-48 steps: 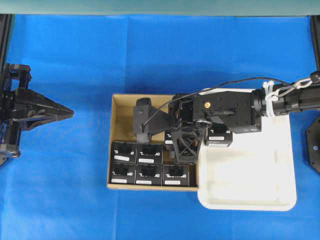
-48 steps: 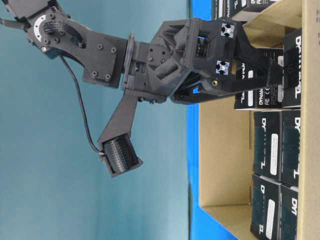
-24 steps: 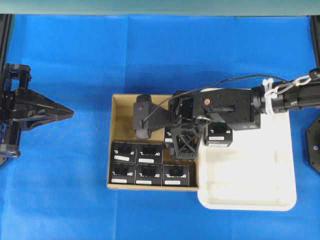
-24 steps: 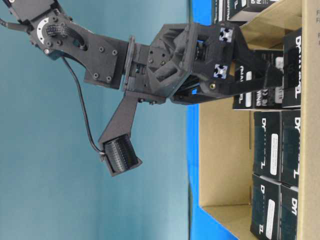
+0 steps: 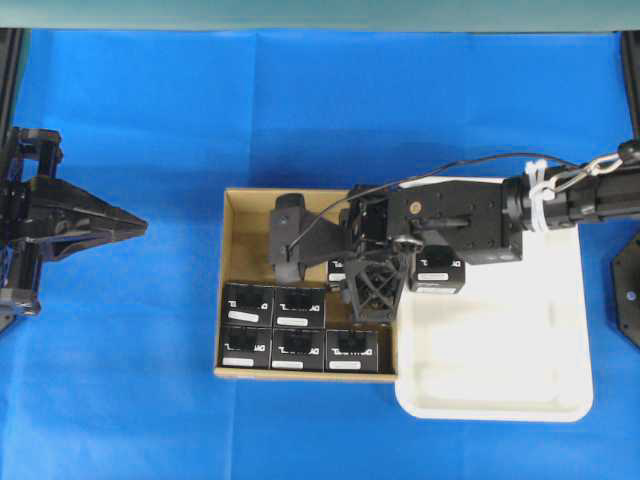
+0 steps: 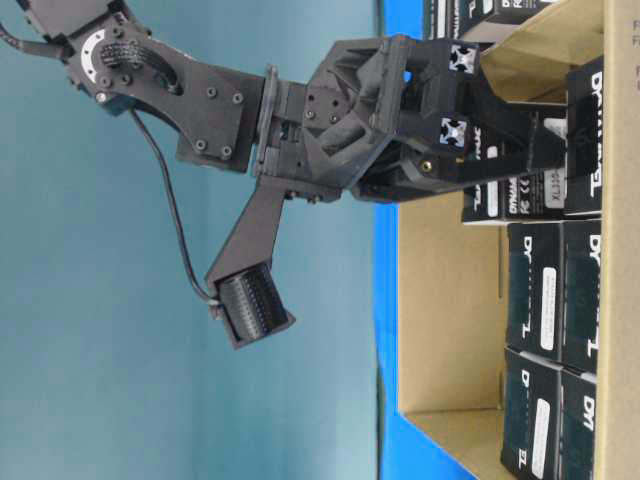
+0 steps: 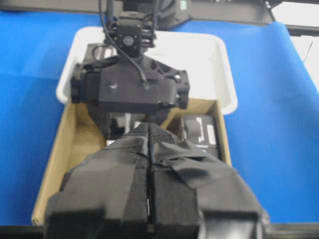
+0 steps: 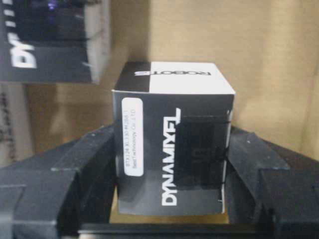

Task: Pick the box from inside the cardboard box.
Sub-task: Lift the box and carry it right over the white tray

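The cardboard box (image 5: 243,235) lies at the table's middle, with several black boxes in its near rows. My right gripper (image 5: 345,272) reaches down into it, its jaws pressed on both sides of one upright black box (image 8: 172,144) with white lettering and a white label strip. From table level the same box (image 6: 488,198) shows between the fingers (image 6: 545,148) above the carton floor (image 6: 445,300). My left gripper (image 5: 140,228) hovers over the blue cloth at far left, shut and empty, pointing at the carton (image 7: 54,164).
A white tray (image 5: 500,370) adjoins the carton's right side, with one black box (image 5: 436,274) at its far left corner under the right arm. Other black boxes (image 5: 298,330) fill the carton's near rows. Blue cloth covers the table (image 5: 150,380).
The right gripper's jaws have come together onto the box's sides. The arm shifted slightly inside the carton. The left arm has not moved.
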